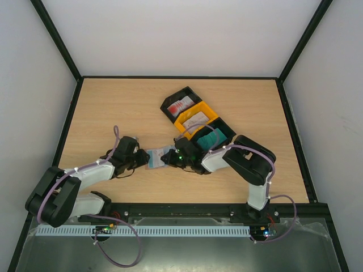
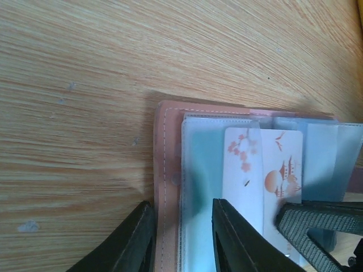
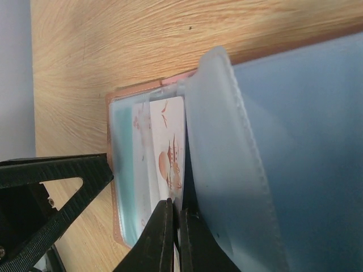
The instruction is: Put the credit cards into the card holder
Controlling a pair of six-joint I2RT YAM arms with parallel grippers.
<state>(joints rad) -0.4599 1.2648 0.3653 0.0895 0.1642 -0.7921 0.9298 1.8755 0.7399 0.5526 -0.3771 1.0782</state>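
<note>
With the left gripper (image 2: 181, 238) part open around the edge of the open holder (image 2: 170, 170) on the table (image 2: 85, 85), the right gripper (image 3: 176, 238), pinched on the white card (image 3: 170, 153), should slide it squarely into the pocket (image 2: 198, 170), keeping it flat and aligned.

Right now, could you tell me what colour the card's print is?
Orange-red on white: blossoms and a pagoda on the card, clearest in the left wrist view.

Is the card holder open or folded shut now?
Open. The card holder lies spread on the table, its clear pockets showing, with a white card partly slid in; the left gripper is part open around its edge.
</note>
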